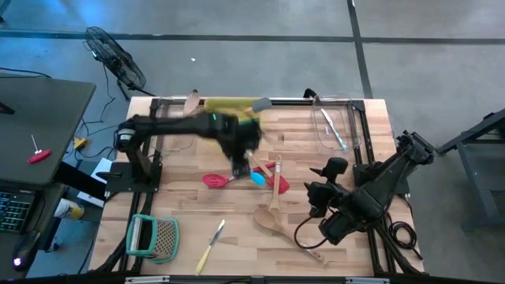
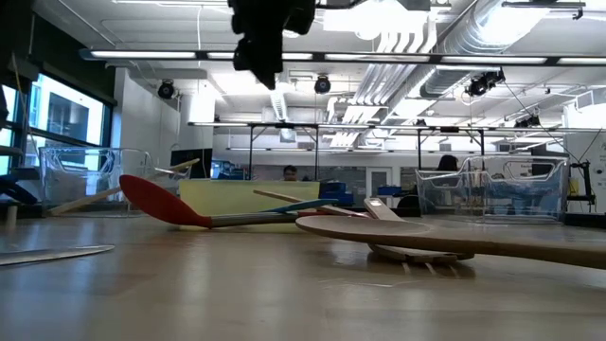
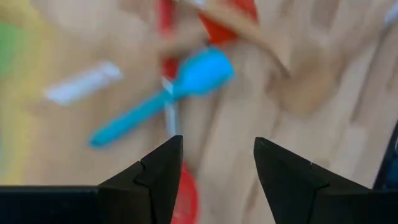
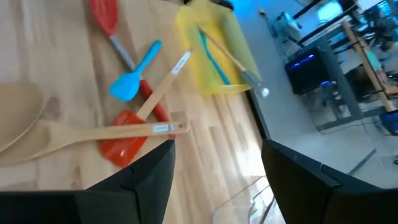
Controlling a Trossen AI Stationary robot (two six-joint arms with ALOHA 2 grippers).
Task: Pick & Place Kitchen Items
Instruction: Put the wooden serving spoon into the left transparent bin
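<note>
Several utensils lie flat on the wooden table. A blue spatula [image 1: 258, 178] [image 3: 186, 84] lies crossed with a red spoon [image 1: 213, 180] [image 2: 156, 201], a red spatula [image 1: 277, 178] [image 4: 124, 146] and pale wooden spoons [image 1: 272, 213] [image 4: 93, 132]. My left gripper [image 1: 241, 167] [image 3: 217, 162] hangs open, clear above the blue spatula and the red spoon's handle; the low view shows the left gripper [image 2: 260, 43] well above the table. My right gripper [image 1: 319, 197] [image 4: 217, 158] waits open near the table's right side, pointing toward the pile.
A yellow tray [image 1: 229, 106] [image 4: 211, 56] with utensils in it sits at the far edge. A clear bin [image 1: 335, 122] with utensils stands at the far right. A yellow-handled knife [image 1: 211, 246] and a green-framed utensil [image 1: 154, 237] lie near the front left.
</note>
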